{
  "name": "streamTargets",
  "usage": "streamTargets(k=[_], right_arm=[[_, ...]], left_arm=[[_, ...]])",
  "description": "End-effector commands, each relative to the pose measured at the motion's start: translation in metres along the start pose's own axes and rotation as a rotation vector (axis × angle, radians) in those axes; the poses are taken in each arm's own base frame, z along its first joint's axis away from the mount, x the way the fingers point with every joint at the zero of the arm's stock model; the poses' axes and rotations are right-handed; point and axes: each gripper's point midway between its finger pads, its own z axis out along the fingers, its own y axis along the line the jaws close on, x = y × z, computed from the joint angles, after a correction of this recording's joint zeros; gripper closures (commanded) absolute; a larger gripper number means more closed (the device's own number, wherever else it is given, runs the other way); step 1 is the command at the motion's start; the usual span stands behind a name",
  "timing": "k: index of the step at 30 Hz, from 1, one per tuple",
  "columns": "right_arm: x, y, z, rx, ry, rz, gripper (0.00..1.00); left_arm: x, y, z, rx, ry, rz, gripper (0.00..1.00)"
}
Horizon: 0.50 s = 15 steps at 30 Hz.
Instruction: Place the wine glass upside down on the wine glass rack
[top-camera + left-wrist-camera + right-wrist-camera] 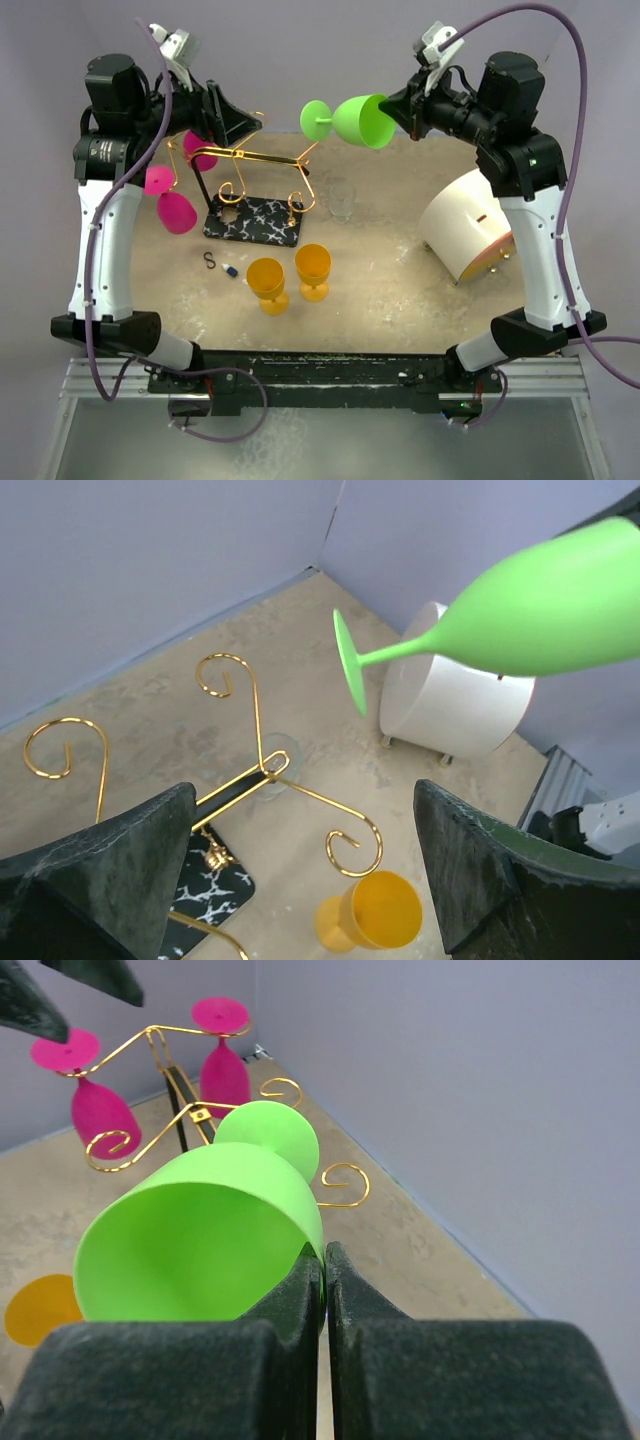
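Right fingers [345, 1295] fill the bottom of the right wrist view, clenched tight on the rim wall of the lime-green plastic wine glass [200, 1250], and that's a firm pinch! From the top camera the glass hangs in the air at 12 o'clock over the sandy beige desk [390, 290]. It lies sideways, round foot pointing to 9 o'clock, open mouth toward 3 o'clock. It is not on the thin gold wire wine glass rack [262, 160], which sits at 10 o'clock on its black marbled base [255, 222]. The foot floats near the rack's 2 o'clock curl, apart from it.

Two magenta plastic wine glasses [176, 211] hang upside down on the rack's 9 o'clock side. Left fingers [480, 865] hover above the rack, spread wide, released, nothing between them.

Down at 6 o'clock from the rack stand two orange plastic wine glasses [268, 280], upright, side by side. A small clear glass [342, 200] stands at the rack's 3 o'clock. A white cylindrical tub [465, 235] lies on its side at the desk's 3 o'clock.
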Motion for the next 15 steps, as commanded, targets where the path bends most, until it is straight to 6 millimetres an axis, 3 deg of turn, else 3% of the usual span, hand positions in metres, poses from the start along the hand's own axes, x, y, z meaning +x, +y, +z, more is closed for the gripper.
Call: streamTargets(k=[1, 10, 15], right_arm=[[-0.031, 0.012, -0.004, -0.041, -0.102, -0.032, 1.00], [-0.025, 0.020, -0.001, -0.078, -0.096, -0.038, 1.00], [-0.021, 0.022, 0.001, -0.089, -0.088, -0.045, 1.00]], left_arm=[[-0.023, -0.014, 0.013, 0.089, -0.076, -0.083, 0.09], [-0.001, -0.021, 0.054, 0.182, -0.029, -0.202, 0.12], [0.012, -0.026, 0.073, 0.213, 0.006, -0.239, 0.21]])
